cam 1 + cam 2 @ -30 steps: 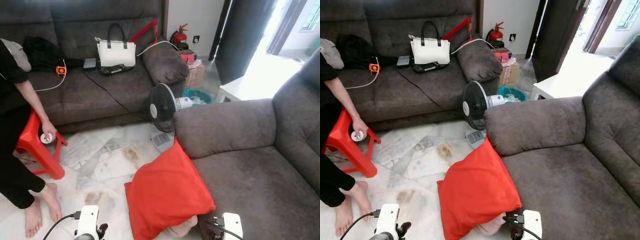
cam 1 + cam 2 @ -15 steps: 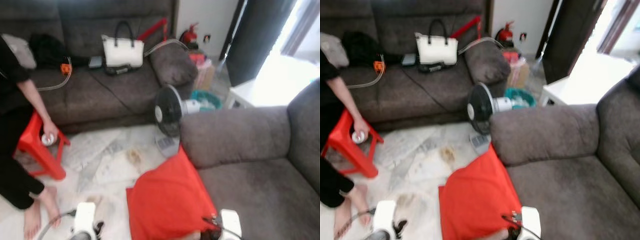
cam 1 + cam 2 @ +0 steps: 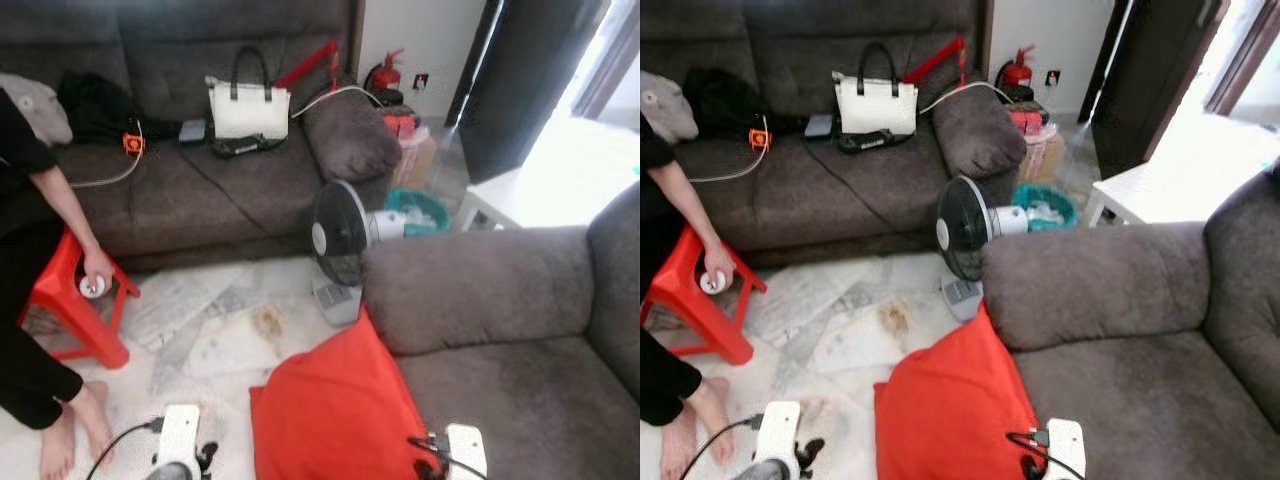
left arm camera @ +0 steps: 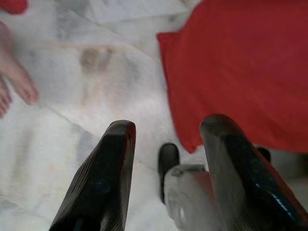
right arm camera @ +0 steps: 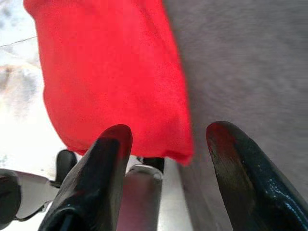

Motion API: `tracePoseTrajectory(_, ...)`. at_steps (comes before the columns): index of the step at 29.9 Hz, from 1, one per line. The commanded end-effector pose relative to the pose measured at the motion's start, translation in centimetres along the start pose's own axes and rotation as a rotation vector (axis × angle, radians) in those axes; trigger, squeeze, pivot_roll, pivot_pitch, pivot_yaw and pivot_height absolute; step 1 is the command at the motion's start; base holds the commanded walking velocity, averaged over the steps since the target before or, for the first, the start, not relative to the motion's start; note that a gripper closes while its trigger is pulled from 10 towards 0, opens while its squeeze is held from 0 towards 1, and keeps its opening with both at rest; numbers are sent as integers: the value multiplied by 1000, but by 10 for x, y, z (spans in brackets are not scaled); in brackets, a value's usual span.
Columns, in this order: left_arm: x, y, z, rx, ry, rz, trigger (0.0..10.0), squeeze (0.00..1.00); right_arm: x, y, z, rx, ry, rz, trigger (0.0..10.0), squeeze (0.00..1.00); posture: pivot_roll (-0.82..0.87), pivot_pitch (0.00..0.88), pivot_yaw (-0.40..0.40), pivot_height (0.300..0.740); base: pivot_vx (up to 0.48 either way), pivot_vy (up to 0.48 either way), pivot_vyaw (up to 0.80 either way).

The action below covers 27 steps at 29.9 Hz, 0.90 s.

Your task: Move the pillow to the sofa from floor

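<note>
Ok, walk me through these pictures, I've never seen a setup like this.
This is a walking humanoid robot in a living room. The two wide pictures come from cameras on its head, looking down. The other two come from cameras on its wrists, looking along the black fingers of each hand. The left hand and right hand are both open and hold nothing. Below them a red pillow leans against the grey sofa, its lower part on the marble floor. A fan stands behind it, and a person reaches to a red stool.

Head eyes look down; both wrist views closely share the red pillow [image 4: 240, 67].
</note>
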<state>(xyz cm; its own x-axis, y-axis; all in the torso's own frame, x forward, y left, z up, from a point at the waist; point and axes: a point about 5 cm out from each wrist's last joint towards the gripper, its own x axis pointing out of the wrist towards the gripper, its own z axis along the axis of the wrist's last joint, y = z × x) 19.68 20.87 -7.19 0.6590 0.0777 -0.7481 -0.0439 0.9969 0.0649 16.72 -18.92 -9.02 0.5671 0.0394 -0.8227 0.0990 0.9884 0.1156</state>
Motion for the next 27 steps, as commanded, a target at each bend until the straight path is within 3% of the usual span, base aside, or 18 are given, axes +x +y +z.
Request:
tracePoseTrajectory(1,-1,5,-4,1,18,11,10000,0,0,1,-1,13,4,-4,10000,0,160,39,-60,740,0,0,0)
tracePoseTrajectory(7,-2,6,-2,21,-10,32,10000,0,0,1,0,36,-27,-14,10000,0,159,34,-57,740,0,0,0)
tracePoseTrajectory(15,-4,10,9,55,-162,106,10000,0,-1,0,6,51,-104,-28,10000,0,156,29,-55,740,0,0,0)
tracePoseTrajectory(16,-4,14,22,45,-237,123,10000,0,-1,0,8,65,-127,-32,10000,0,157,28,-56,740,0,0,0)
tracePoseTrajectory(17,-4,14,22,45,-237,123,10000,0,-1,0,8,65,-127,-32,10000,0,157,28,-56,740,0,0,0)
tracePoseTrajectory(20,-9,25,83,57,-519,144,10000,0,-3,0,11,101,-187,-26,10000,0,158,18,-50,740,0,0,0)
tracePoseTrajectory(23,-12,26,95,71,-584,146,10000,0,-3,0,12,100,-203,-24,10000,0,158,17,-50,740,0,0,0)
tracePoseTrajectory(25,-20,25,118,101,-713,143,10000,0,-4,-1,15,165,-262,-39,10000,0,156,8,-46,740,0,0,0)
tracePoseTrajectory(27,-24,23,126,104,-767,136,10000,0,-5,-1,16,189,-290,-32,10000,0,157,5,-47,740,0,0,0)
